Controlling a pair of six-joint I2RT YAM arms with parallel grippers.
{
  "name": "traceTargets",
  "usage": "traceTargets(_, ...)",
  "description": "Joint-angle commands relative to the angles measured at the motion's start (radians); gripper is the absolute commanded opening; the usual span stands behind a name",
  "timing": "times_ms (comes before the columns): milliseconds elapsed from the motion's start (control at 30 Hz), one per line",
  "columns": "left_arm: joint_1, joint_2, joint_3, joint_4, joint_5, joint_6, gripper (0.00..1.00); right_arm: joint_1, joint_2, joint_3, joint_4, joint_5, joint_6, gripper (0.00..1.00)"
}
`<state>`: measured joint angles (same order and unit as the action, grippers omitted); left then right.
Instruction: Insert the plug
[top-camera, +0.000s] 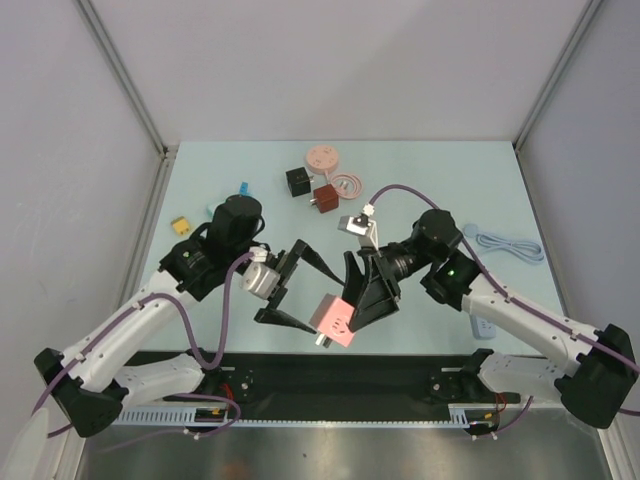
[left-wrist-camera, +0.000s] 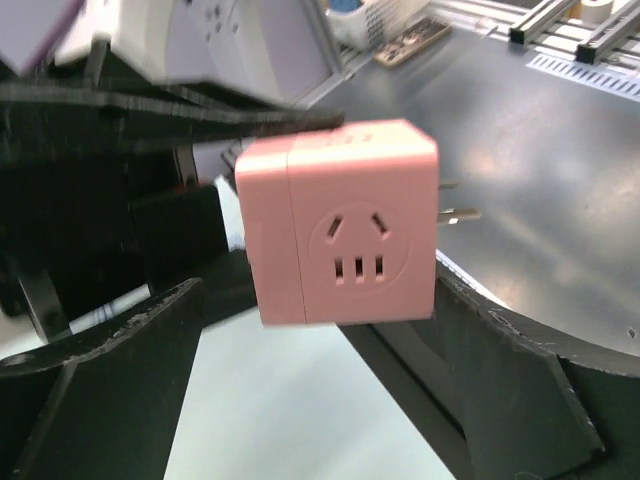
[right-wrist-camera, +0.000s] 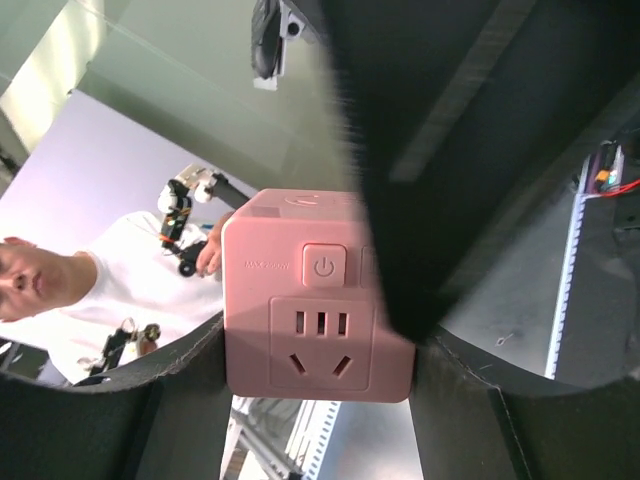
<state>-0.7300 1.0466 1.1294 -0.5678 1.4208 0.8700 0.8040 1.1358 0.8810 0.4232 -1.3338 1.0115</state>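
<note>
Though blurred, rt tool (right-wrist-camera: 312, 310) prob. grips cube (right-wrist-camera: 300, 370).

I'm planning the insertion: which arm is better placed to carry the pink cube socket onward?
Right. Its claw clamps the pink cube socket on both sides, while the left claw stands open around it, gripping nothing.

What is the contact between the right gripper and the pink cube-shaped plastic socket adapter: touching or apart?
Touching. Right wrist view: the right gripper's fingers lie flush against both sides of the pink socket adapter.
</note>
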Motion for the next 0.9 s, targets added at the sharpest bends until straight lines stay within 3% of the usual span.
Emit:
traceTargets(0, 0.003, -0.005, 0.023, 0.037, -0.098, -0.113, 1.00, -0.049, -0.048, 0.044, -0.020, 0.004, -0.034, 0.00)
traceTargets(167, 0.006, -0.028, 0.041, 0.209, -0.329, -0.490, 1.00, -0.248, -0.038, 0.032, -0.061, -0.022, -0.053, 0.00)
traceTargets(233, 0.024, -0.026, 0.053, 0.201, -0.400, -0.543, 1.00, -0.311, -0.031, 0.033, -0.101, -0.018, -0.071, 0.00)
traceTargets(333, 0.085, -0.026, 0.049, 0.204, -0.454, -0.609, 1.00, -0.394, -0.005, 0.099, -0.320, 0.071, -0.221, 0.00)
traceTargets(367, 0.099, -0.023, 0.047, 0.209, -0.483, -0.652, 1.00, -0.405, 0.021, 0.134, -0.410, 0.114, -0.369, 0.00)
traceTargets(400, 0.130, -0.005, 0.058, 0.212, -0.572, -0.673, 1.00, -0.407, 0.036, 0.195, -0.590, 0.231, -0.431, 0.00)
traceTargets(467, 0.168, 0.022, 0.079, 0.215, -0.676, -0.738, 1.00, -0.404, 0.070, 0.242, -0.684, 0.348, -0.494, 0.00)
traceTargets(500, 0.206, 0.045, 0.095, 0.226, -0.870, -0.765, 1.00, -0.399, 0.088, 0.248, -0.696, 0.440, -0.485, 0.00)
traceTargets(600, 0.283, 0.079, 0.089, 0.293, -1.226, -0.909, 1.00, -0.391, 0.091, 0.224, -0.632, 0.560, -0.418, 0.00)
traceTargets(633, 0.372, 0.117, 0.087, 0.318, -1.399, -0.961, 1.00, -0.384, 0.084, 0.213, -0.617, 0.571, -0.407, 0.00)
traceTargets(700, 0.543, 0.165, 0.081, 0.322, -1.485, -1.190, 1.00, -0.370, 0.076, 0.200, -0.623, 0.617, -0.402, 0.00)
traceTargets(767, 0.644, 0.281, 0.101, 0.283, -1.444, -1.387, 0.95, -0.350, 0.068, 0.207, -0.649, 0.648, -0.424, 0.00)
traceTargets(833, 0.730, 0.372, 0.173, 0.179, -1.433, -1.465, 0.96, -0.345, 0.055, 0.208, -0.681, 0.680, -0.435, 0.00)
traceTargets(867, 0.769, 0.465, 0.206, 0.133, -1.495, -1.521, 0.92, -0.344, 0.051, 0.208, -0.689, 0.686, -0.438, 0.00)
